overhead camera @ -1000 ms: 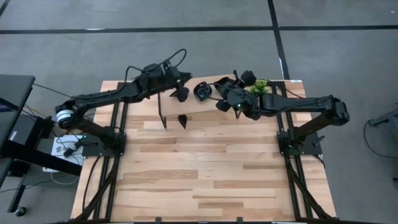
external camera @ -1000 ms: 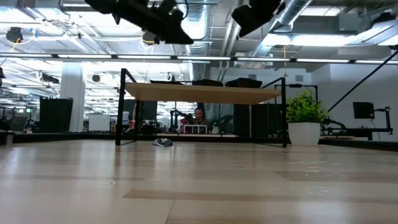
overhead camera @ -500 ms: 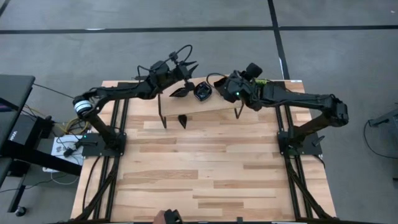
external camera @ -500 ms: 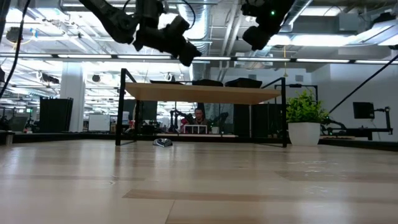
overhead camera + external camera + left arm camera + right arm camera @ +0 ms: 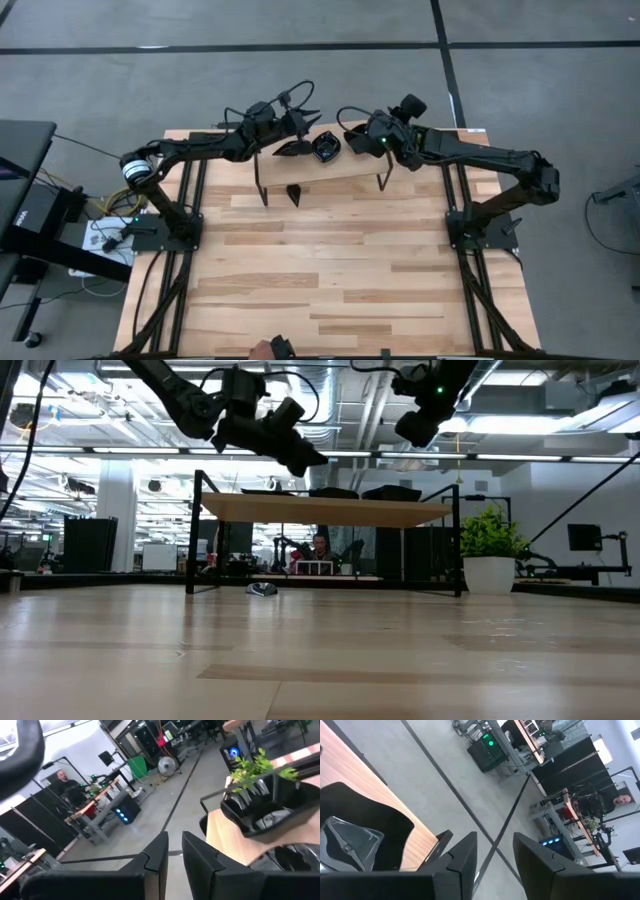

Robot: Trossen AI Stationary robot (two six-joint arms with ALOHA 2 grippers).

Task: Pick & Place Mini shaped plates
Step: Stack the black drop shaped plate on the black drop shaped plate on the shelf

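Plates of glossy black ware on a raised wooden shelf (image 5: 352, 166) at the far edge of the desk (image 5: 330, 270). A leaf-shaped plate (image 5: 290, 148) and a scalloped round plate (image 5: 326, 148) lie side by side on the shelf top. A third small plate (image 5: 294, 192) lies on the desk just in front of the shelf. A potted plant (image 5: 490, 532) stands beside the shelf.

Left gripper (image 5: 306, 120) hovers above the leaf-shaped plate, its fingers (image 5: 159, 854) narrowly parted and holding nothing. Right gripper (image 5: 352, 122) hovers to the right of the scalloped plate. Its fingers (image 5: 464, 854) are spread wider and are likewise empty. Neither gripper touches a plate.

Handling, as judged from appearance: the plates look rigid, light and thin-walled. The glazed finish suggests a slippery surface and a brittle body that may chip if dropped or knocked against the shelf edge. The bowl-like profile leaves some height to pinch from the sides. The likely hold is across the raised rim, one finger inside the bowl and one outside. On the leaf shape the narrow end offers the shortest span. Moderate closing force is advisable, since a glossy rim can squirt out of a hard pinch.
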